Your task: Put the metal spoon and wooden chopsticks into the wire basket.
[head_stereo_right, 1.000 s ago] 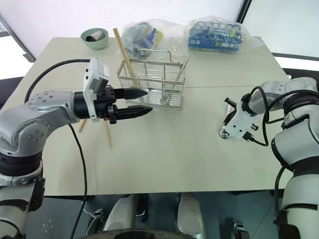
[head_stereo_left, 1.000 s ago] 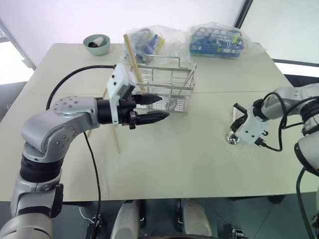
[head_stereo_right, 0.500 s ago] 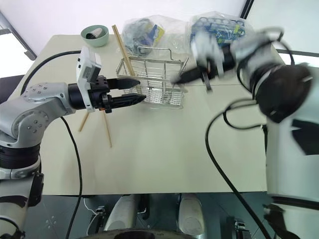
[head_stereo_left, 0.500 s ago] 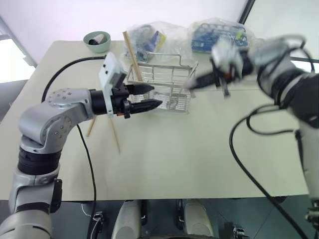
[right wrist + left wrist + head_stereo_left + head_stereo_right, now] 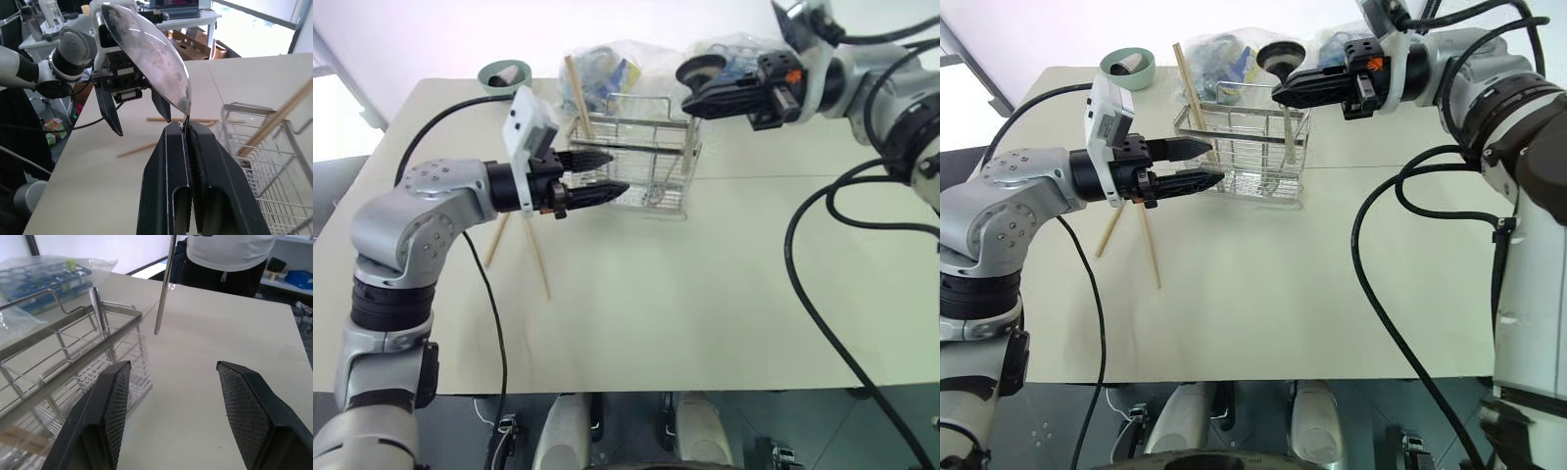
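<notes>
Above wire basket (image 5: 1244, 147), right gripper (image 5: 1278, 93) level, pinching metal spoon (image 5: 1282, 59)

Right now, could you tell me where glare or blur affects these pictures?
Left eye view: the window behind the table is washed out white. Right wrist view: the metal spoon bowl, close to the lens, reflects bright light. Left wrist view: the near black fingers look soft; the wire basket reads clearly.

Pale table (image 5: 724, 294), white wall (image 5: 431, 29) behind, bright window light at left.
</notes>
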